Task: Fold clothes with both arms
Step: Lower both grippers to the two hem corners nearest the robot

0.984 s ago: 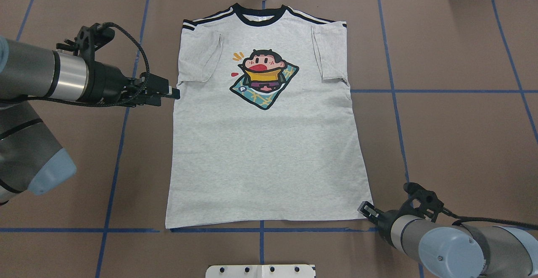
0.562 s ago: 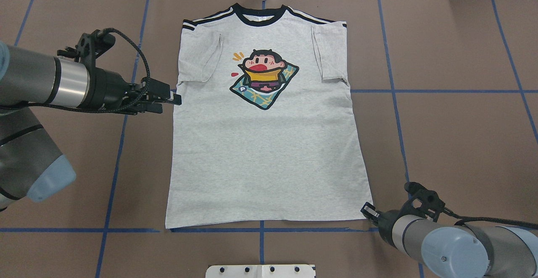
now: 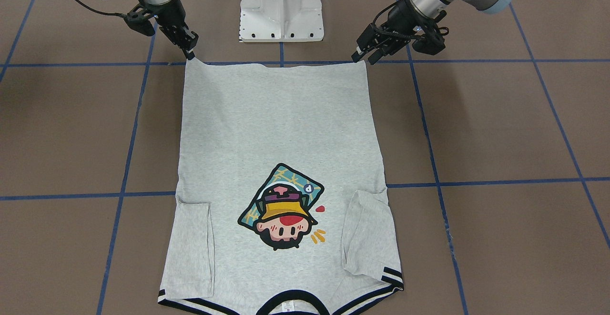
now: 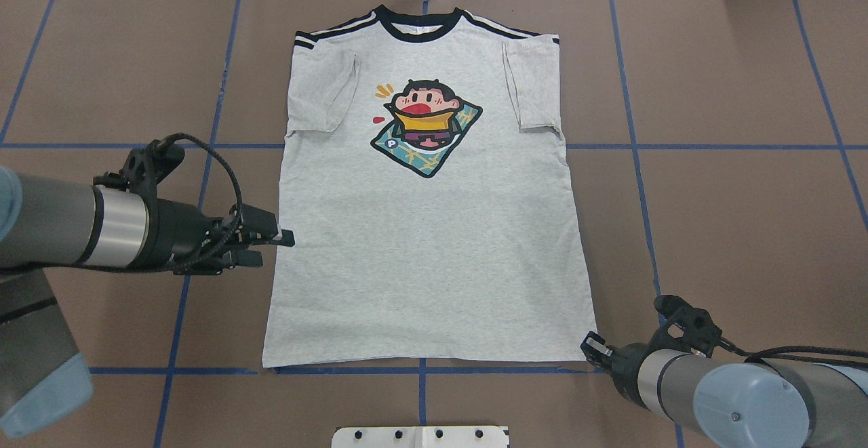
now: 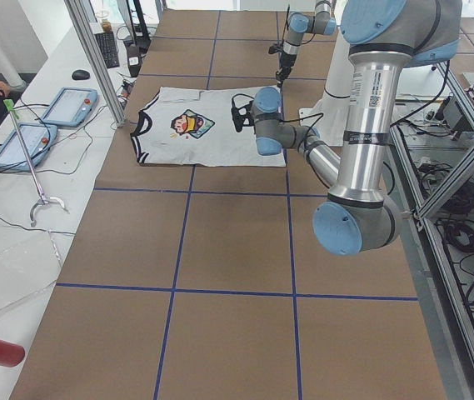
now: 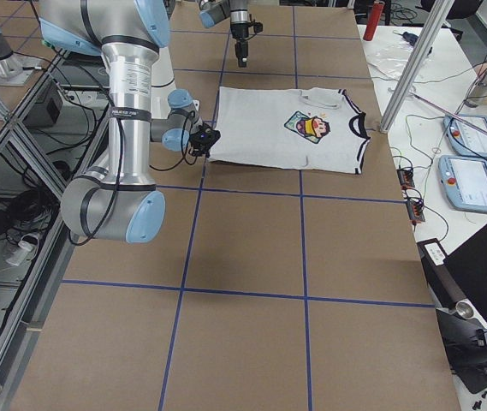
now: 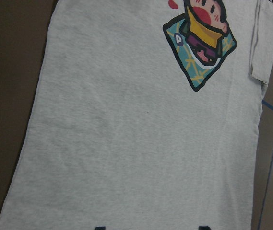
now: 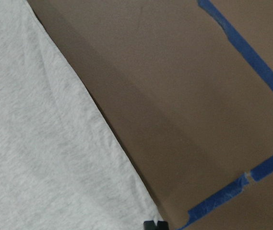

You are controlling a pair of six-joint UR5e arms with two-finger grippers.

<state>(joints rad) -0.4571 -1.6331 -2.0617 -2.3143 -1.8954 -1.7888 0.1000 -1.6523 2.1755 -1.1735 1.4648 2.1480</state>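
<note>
Grey T-shirt flat on the table, one gripper at each side of its hem end.

The T-shirt [image 4: 427,245] lies face up on the brown table [image 4: 732,217] in the middle of the overhead view, with its collar toward the top edge, both sleeves folded in over the chest and the cartoon print [image 4: 426,126] in the upper half. The left gripper [image 4: 278,247] hangs at centre left by the shirt's side edge, its fingers spread wide with nothing between them. The right gripper [image 4: 588,343] sits at lower right, at the hem corner. Its wrist view shows the fingertips drawn almost together right at that corner, but I cannot tell whether any cloth is pinched.
</note>
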